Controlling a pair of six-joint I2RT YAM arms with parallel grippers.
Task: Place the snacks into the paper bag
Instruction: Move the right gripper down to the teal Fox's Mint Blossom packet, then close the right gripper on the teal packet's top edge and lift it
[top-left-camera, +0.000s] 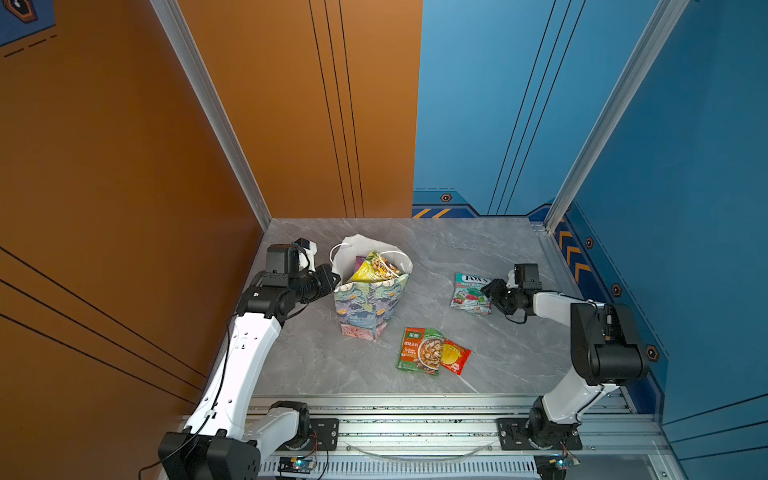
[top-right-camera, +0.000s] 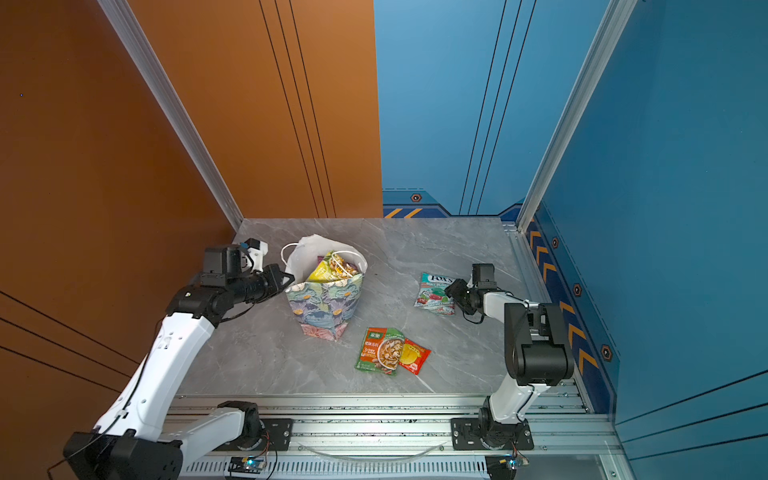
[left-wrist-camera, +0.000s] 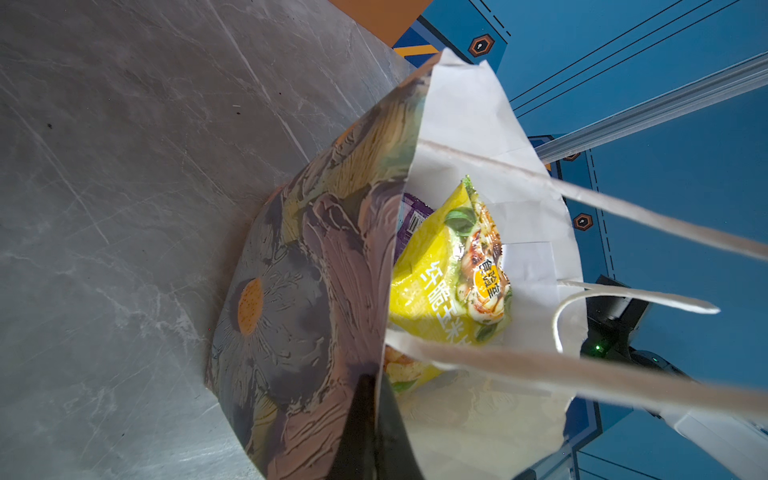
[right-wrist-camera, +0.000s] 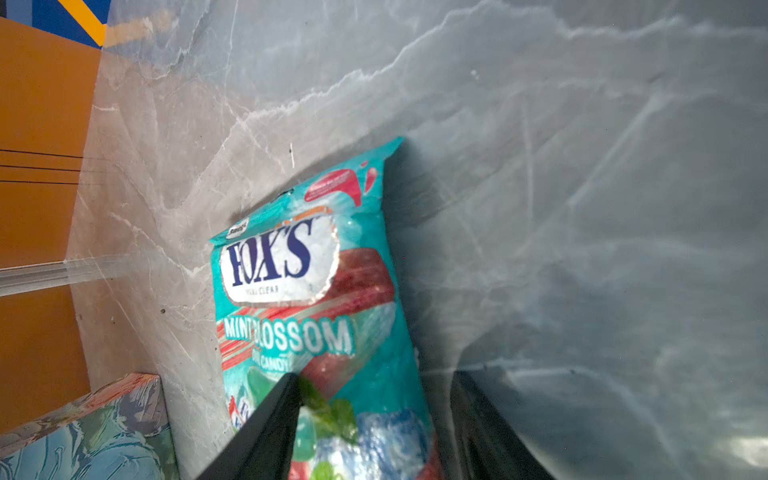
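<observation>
The paper bag (top-left-camera: 368, 307) (top-right-camera: 328, 307) stands upright at the table's middle left, its mouth open. My left gripper (top-left-camera: 334, 278) (left-wrist-camera: 376, 380) is shut on the bag's near-left rim. Inside the bag, a yellow-green packet (left-wrist-camera: 440, 282) (top-left-camera: 374, 266) leans over a purple one (left-wrist-camera: 411, 220). A teal FOX'S packet (top-left-camera: 471, 293) (right-wrist-camera: 307, 299) lies flat on the right. My right gripper (top-left-camera: 488, 291) (right-wrist-camera: 374, 386) is open at its right edge, one finger over the packet, the other past its edge. A green-orange sachet (top-left-camera: 419, 351) and a red sachet (top-left-camera: 455, 356) lie overlapping near the front.
The grey marble table (top-left-camera: 498, 249) is boxed in by an orange wall (top-left-camera: 124, 208) on the left and a blue wall (top-left-camera: 685, 208) on the right. An aluminium rail (top-left-camera: 415, 419) with both arm bases runs along the front edge.
</observation>
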